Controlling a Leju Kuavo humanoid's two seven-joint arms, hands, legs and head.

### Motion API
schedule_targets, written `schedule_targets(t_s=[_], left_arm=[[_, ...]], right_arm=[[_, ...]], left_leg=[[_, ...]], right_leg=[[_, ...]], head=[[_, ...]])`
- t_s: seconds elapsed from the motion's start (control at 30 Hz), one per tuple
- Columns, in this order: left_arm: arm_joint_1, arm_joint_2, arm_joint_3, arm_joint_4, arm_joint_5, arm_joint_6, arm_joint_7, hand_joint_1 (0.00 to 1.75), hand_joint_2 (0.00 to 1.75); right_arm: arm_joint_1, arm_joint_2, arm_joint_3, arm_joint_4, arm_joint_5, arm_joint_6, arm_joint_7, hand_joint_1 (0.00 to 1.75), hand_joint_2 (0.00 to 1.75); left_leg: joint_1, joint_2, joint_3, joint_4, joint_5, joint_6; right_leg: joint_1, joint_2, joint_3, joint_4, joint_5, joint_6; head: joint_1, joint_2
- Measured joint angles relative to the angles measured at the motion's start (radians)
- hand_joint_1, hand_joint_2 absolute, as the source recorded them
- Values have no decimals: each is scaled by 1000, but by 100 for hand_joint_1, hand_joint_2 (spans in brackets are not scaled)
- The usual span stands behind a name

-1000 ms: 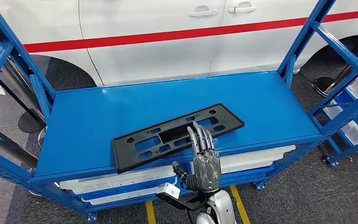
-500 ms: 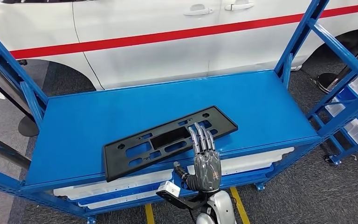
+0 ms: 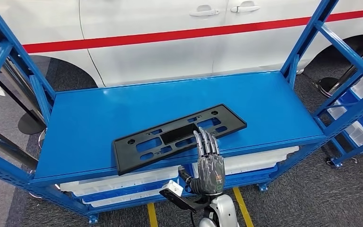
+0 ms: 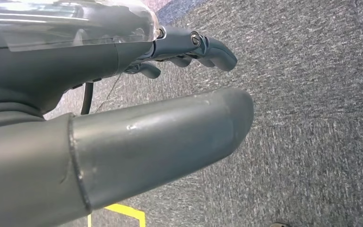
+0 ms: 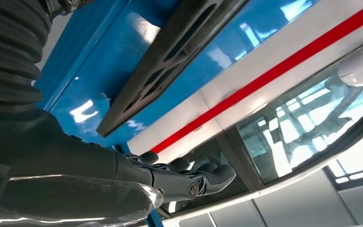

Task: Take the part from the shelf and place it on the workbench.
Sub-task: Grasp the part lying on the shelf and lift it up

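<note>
Right hand (image 3: 210, 163) reaches up with fingers straight and holding nothing, tips at the near edge of the black plate (image 3: 179, 137) lying flat on the blue shelf (image 3: 99, 109) — thin, stiff, likely light plastic. Best pinched along that near long edge.

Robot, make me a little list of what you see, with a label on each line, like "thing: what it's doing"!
part: black flat plate holder with cut-out slots, lying slantwise on the shelf
shelf: blue metal rack, the part near its front edge
right hand: raised in front of the shelf, fingers straight and together, tips over the part's near edge; contact cannot be told
left hand: hanging over grey carpet, holding nothing
behind the shelf: white car with a red stripe
under the shelf: white trays
</note>
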State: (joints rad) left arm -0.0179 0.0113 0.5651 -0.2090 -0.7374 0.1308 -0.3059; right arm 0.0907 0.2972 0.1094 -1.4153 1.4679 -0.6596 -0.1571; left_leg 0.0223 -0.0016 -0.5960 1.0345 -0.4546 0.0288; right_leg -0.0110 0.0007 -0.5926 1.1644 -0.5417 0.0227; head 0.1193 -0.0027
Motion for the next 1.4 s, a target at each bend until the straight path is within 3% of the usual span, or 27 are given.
schedule_targets(t_s=[0.07, 0.13, 0.2, 0.27, 0.33, 0.37, 0.4, 0.43, 0.47, 0.53, 0.6, 0.73, 0.8, 0.87, 0.9, 0.93, 0.97, 1.03, 1.07, 1.13, 1.3, 1.37, 1.4], left_arm=[[-1, -3, 5, 0, -10, 2, -3, 0, 0], [-2, -5, 13, 0, -19, 3, -4, 0, 0], [-3, -7, 20, 0, -26, 4, -5, 0, 0], [-3, -9, 25, 0, -31, 5, -5, 0, 0], [-2, -10, 31, 0, -36, 5, -5, 0, 0], [-1, -10, 34, 0, -38, 5, -5, 0, 0], [1, -10, 38, 0, -41, 5, -5, 0, 0], [1, -10, 41, 0, -45, 4, -5, 0, 0], [2, -11, 44, 0, -49, 3, -5, 0, 0], [0, -11, 47, 0, -55, 0, -7, 0, 0], [-3, -11, 49, 0, -61, -3, -8, 0, 0], [-5, -15, 53, 0, -70, -13, -7, 0, 0], [-7, -17, 59, 0, -73, -20, -7, 0, 0], [-8, -19, 67, 0, -76, -26, -7, 0, 0], [-7, -19, 70, 0, -77, -27, -7, 0, 0], [-7, -20, 72, 0, -79, -28, -6, 0, 0], [-7, -21, 74, 0, -80, -28, -5, 0, 0], [-7, -24, 78, 0, -82, -29, -4, 0, 0], [-7, -26, 79, 0, -82, -29, -4, 0, 0], [-8, -28, 80, 0, -82, -29, -4, 0, 0], [-9, -28, 82, 0, -82, -29, -4, 0, 0], [-9, -28, 86, 0, -82, -29, -4, 0, 0], [-10, -28, 89, 0, -83, -30, -3, 0, 0]], right_arm=[[-6, -5, 7, 12, 9, 0, 30, 0, 175], [-12, -11, 15, 29, 9, 0, 52, 0, 175], [-16, -16, 20, 46, 4, 0, 60, 0, 175], [-19, -19, 23, 63, 2, 0, 60, 0, 175], [-21, -23, 25, 83, 6, 0, 64, 0, 175], [-21, -25, 25, 94, 9, 0, 67, 0, 175], [-21, -27, 25, 103, 13, 0, 71, 0, 175], [-21, -29, 25, 112, 16, 0, 76, 0, 175], [-24, -31, 25, 121, 19, 0, 81, 0, 175], [-35, -34, 26, 137, 23, 0, 87, 0, 175], [-52, -37, 27, 153, 25, 0, 90, 0, 175], [-91, -38, 33, 183, 15, 0, 96, 0, 175], [-112, -38, 38, 196, 1, 0, 93, 0, 175], [-126, -38, 43, 208, -11, 0, 86, 0, 175], [-129, -37, 45, 214, -15, 0, 83, 0, 175], [-131, -36, 48, 218, -18, 0, 80, 0, 175], [-134, -34, 51, 222, -20, 0, 78, 0, 175], [-140, -29, 57, 226, -25, 0, 78, 0, 175], [-144, -27, 59, 228, -26, 0, 78, 0, 175], [-148, -26, 61, 230, -27, 0, 78, 0, 175], [-149, -25, 62, 231, -27, 0, 78, 0, 175], [-150, -21, 62, 232, -27, 0, 78, 0, 175], [-151, -18, 63, 234, -27, 0, 78, 0, 175]], left_leg=[[0, 0, -1, -1, 5, -9], [1, 0, -1, -5, 12, -22], [1, 1, -2, -5, 13, -35], [1, 1, -24, 44, -25, -41], [2, 1, -75, 165, -96, -43], [2, 1, -98, 224, -120, -45], [2, 1, -109, 256, -125, -47], [2, 1, -102, 253, -111, -48], [3, 1, -78, 212, -82, -48], [1, 2, -5, 82, -28, -46], [-3, 1, 33, 9, -17, -38], [-1, 2, 31, -6, -19, -15], [2, 3, 30, -10, -17, -3], [2, 3, 28, -10, -19, 3], [2, 2, 28, -10, -20, 3], [2, 1, 30, -10, -22, 3], [2, 0, 35, -10, -23, 1], [1, -3, 43, -10, -29, -5], [0, -3, 46, -10, -31, -9], [-2, -3, 48, -10, -34, -13], [-3, -3, 47, -10, -35, -17], [-1, -2, 48, -10, -37, -28], [1, -1, 27, 32, -57, -36]], right_leg=[[7, 0, 62, -113, 30, -10], [15, 0, 73, -142, 31, -19], [13, -1, 72, -155, 39, -32], [8, -4, 73, -170, 53, -46], [10, -7, 69, -172, 58, -54], [11, -7, 66, -171, 59, -55], [12, -8, 64, -169, 59, -55], [13, -8, 63, -166, 58, -55], [13, -8, 63, -163, 57, -54], [13, -7, 60, -153, 51, -48], [17, -6, 55, -142, 45, -40], [16, -4, 44, -119, 31, -21], [12, -2, 4, -35, -16, -8], [7, -2, -64, 94, -66, 1], [4, -2, -89, 137, -73, 3], [2, -2, -97, 146, -60, 4], [0, -2, -86, 113, -28, 3], [1, -2, -26, -22, 48, -5], [3, -2, -1, -79, 69, -10], [8, -2, 17, -120, 71, -15], [10, -3, 17, -128, 70, -17], [10, -2, 23, -139, 68, -24], [9, -2, 34, -148, 65, -33]], head=[[0, 0], [0, 0], [0, 0], [-1, 0], [-1, 0], [-1, 0], [-1, 0], [-1, 0], [-1, 0], [-1, 0], [0, 0], [0, 0], [0, 0], [0, 0], [0, 0], [0, 0], [0, 0], [0, 0], [0, 0], [0, 0], [0, 0], [0, 0], [0, 0]])
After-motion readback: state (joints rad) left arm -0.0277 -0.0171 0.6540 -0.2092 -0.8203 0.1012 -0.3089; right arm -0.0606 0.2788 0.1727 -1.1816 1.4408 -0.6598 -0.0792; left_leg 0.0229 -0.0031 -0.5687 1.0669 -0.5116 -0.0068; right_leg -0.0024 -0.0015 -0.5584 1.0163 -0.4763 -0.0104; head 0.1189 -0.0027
